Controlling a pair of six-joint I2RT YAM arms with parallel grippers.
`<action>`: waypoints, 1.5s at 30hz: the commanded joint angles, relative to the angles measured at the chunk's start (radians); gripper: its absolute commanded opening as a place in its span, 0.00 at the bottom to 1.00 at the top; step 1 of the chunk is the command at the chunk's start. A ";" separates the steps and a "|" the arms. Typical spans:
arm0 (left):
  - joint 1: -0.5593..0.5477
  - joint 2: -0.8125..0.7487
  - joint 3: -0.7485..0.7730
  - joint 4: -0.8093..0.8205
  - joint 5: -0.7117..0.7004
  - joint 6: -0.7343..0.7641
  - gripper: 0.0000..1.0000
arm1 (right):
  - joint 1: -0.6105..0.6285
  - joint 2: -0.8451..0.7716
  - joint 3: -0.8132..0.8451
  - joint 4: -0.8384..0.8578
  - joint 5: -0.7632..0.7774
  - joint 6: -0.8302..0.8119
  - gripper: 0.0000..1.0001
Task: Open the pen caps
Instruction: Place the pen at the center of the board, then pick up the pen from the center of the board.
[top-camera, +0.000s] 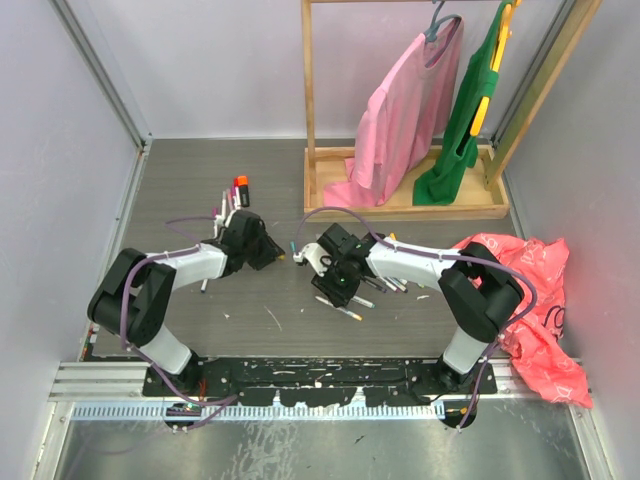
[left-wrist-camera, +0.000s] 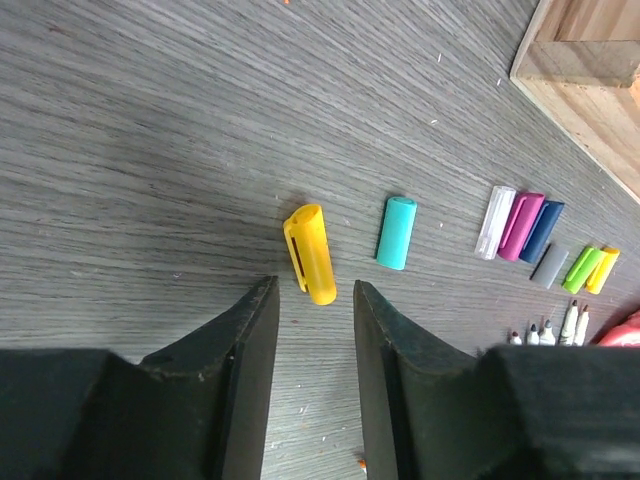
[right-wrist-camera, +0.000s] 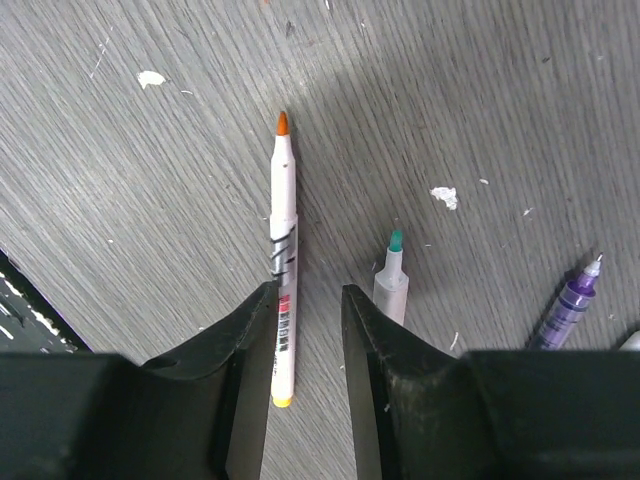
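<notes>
The left gripper (left-wrist-camera: 314, 292) stands partly open and holds nothing. Its two fingers are a little wider apart than the yellow cap (left-wrist-camera: 310, 252), which lies flat on the table (left-wrist-camera: 150, 130) just beyond their tips. They do not touch it. The cap's long axis runs almost straight away from the gripper, and its slotted clip side faces up. It is well apart from the wooden rack base (left-wrist-camera: 580, 60). A teal cap (left-wrist-camera: 397, 232) lies closer to the rack base, nearly parallel to the yellow one. Closer still is a tight row of caps (left-wrist-camera: 522, 226): clear, magenta and navy, then grey, lime and orange.

The right gripper (right-wrist-camera: 308, 292) is also partly open and empty. From above it hangs on the near side of the rack base's left corner, facing the left gripper. A white pen (right-wrist-camera: 283, 250) lies uncapped on the table below it. The pen's yellow rear end shows in the gap between the fingers, and its orange tip points straight away. Whether the fingers touch the barrel I cannot tell. A grey pen (right-wrist-camera: 392, 280) with a teal tip and a purple pen (right-wrist-camera: 570, 300) lie beside it, tips pointing the same general way.
</notes>
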 joint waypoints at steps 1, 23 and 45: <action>0.009 -0.056 0.031 -0.003 0.009 0.038 0.39 | 0.007 -0.039 0.045 -0.004 0.004 -0.018 0.38; 0.010 -0.300 -0.076 -0.009 -0.006 0.269 0.62 | 0.051 -0.043 0.050 -0.024 -0.083 -0.076 0.43; 0.178 -0.159 0.217 -0.162 -0.030 0.721 0.85 | -0.162 -0.336 0.157 0.050 -0.136 -0.091 0.99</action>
